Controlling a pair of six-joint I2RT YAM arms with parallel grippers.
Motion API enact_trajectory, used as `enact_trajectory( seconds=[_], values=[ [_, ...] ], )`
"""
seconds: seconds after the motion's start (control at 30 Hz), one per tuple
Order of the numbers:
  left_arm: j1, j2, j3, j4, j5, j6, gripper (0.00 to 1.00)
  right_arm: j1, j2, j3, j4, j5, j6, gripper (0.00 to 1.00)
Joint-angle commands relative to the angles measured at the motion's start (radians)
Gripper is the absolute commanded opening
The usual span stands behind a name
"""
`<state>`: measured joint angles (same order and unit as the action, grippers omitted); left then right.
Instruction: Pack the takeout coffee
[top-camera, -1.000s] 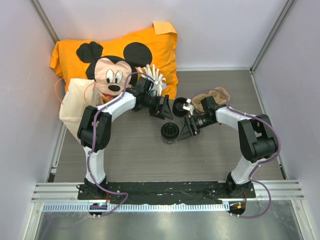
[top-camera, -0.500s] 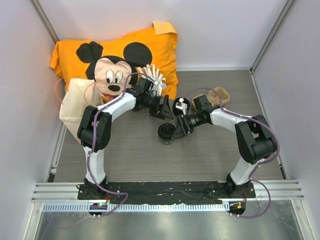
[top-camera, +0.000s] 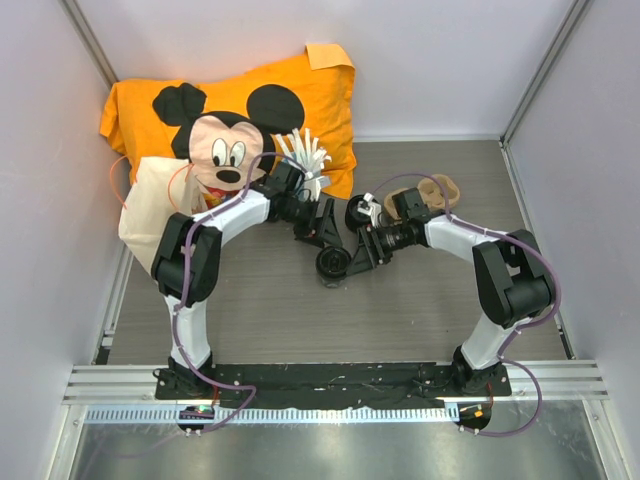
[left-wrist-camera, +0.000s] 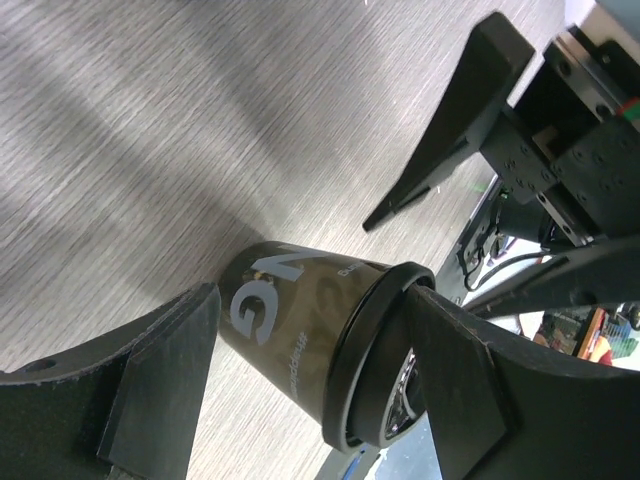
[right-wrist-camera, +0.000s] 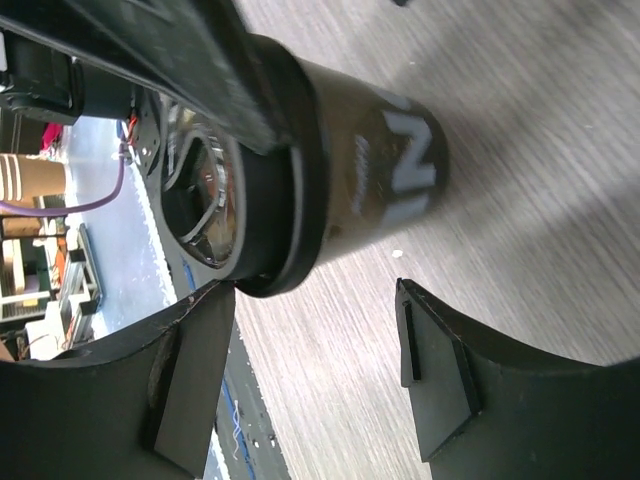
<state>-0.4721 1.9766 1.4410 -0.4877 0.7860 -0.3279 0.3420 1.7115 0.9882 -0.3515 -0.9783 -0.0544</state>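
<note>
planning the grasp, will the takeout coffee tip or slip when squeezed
Probably tippy: the takeout coffee stands on a base narrower than its lid. Its glossy tapered wall likely slips; the lid's protruding rim could stop that.

The takeout coffee (left-wrist-camera: 290, 330) has a dark brown, see-through body with white lettering and a black lid (the lid's rim catches a bit of shine). The table (top-camera: 270, 310) is grey with a streaky wood grain. The cushion (top-camera: 320, 100) is bright orange, printed with a black-and-cream Mickey Mouse face, and the sticks (top-camera: 305, 152) are white.
</note>
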Motion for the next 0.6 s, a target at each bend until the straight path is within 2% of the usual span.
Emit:
enact_trajectory(
  seconds=[0.0, 0.57],
  values=[
    [-0.002, -0.068, 0.01, -0.04, 0.004, 0.044, 0.8, -0.015, -0.052, 0.016, 0.034, 0.039, -0.016, 0.69],
    [0.026, -0.059, -0.024, -0.101, -0.054, 0.107, 0.79, -0.035, -0.044, 0.056, 0.089, 0.03, 0.045, 0.7]
  ],
)
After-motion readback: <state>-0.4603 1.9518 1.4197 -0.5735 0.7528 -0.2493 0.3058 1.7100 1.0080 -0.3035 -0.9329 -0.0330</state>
